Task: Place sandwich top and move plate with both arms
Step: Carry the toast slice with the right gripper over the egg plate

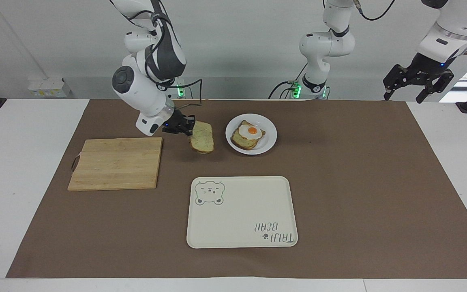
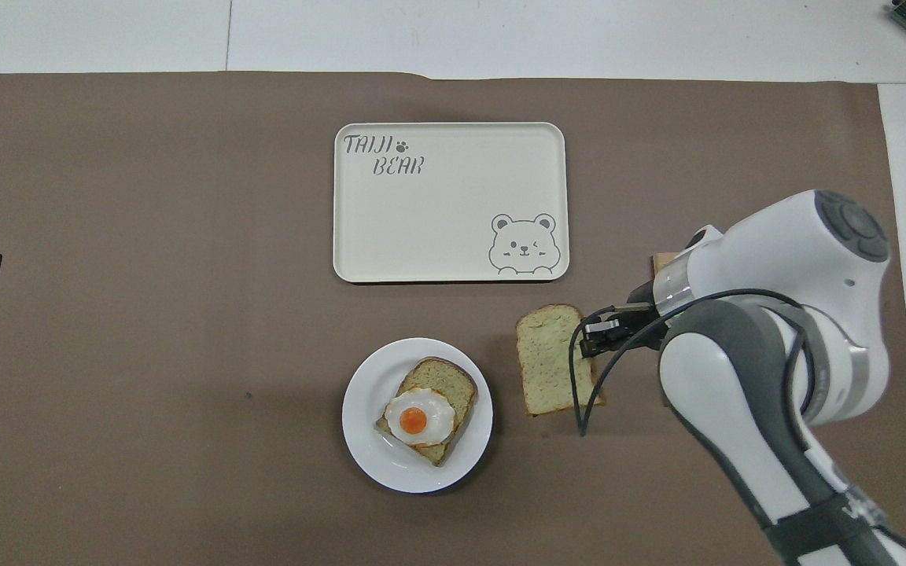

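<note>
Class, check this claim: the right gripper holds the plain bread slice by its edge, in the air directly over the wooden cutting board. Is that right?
Not quite. The right gripper does hold the bread slice by its edge, but over the brown mat between the cutting board and the plate, as the facing view shows.

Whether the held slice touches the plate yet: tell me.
Apart. In the overhead view, brown mat shows between the slice and the plate; the facing view shows the same gap.

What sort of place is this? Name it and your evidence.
Probably a robot lab staged as a kitchen: two arms bolted at a paper-covered table, with a cutting board and an egg-topped slice on a plate.
</note>
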Controlling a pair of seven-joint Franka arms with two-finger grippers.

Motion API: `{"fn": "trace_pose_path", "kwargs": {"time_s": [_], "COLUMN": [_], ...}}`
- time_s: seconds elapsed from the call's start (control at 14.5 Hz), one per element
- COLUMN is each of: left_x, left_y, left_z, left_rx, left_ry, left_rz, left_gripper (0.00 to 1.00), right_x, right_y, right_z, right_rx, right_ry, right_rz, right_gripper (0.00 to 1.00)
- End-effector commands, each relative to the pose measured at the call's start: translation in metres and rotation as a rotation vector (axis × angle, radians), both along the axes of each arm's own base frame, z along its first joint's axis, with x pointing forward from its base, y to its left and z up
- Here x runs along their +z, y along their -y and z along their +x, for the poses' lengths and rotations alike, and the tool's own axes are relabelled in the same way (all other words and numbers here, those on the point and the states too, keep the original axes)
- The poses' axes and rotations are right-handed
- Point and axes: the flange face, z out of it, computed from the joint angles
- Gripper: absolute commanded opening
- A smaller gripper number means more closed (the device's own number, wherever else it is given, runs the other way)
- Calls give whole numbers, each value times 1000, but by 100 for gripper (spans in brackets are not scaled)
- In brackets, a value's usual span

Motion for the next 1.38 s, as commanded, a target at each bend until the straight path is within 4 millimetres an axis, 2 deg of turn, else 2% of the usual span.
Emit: {"fn": "trace_pose_path", "kwargs": {"time_s": [0.0, 0.21, 0.35, 0.48, 0.69, 0.76, 1.04, 1.17, 1.24, 1.31], "left_x": [0, 0, -1, -1, -1, 0, 0, 0, 0, 0], "left_y": [0, 0, 0, 1, 1, 1, 0, 0, 1, 0], "left_z": [-8, -8, -9, -9, -9, -9, -9, -9, -9, -9], "left_rx": [8, 9, 9, 7, 7, 6, 9, 9, 7, 9], "left_ry": [-4, -7, -12, -15, -15, -12, -12, -12, -12, -12], "left_rz": [-1, -2, -2, -2, -2, -2, -2, -2, -2, -2], "left_gripper": [100, 100, 100, 100, 100, 100, 100, 100, 100, 100], "right_x": [2, 0, -20, -34, -50, -57, -77, -88, -88, -89], "right_y": [-30, -77, -108, -113, -111, -119, -124, -135, -133, -131], "right_z": [-36, -63, -82, -91, -89, -91, -82, -84, -81, -79], "right_rx": [-89, -167, -169, -207, -245, -241, -314, -314, -324, -328], "right_ry": [-18, -11, -6, 3, 16, 18, 41, 49, 39, 38], "right_rz": [57, 57, 70, 61, 65, 69, 99, 90, 89, 88], "right_gripper": [0, 0, 0, 0, 0, 0, 0, 0, 28, 99]}}
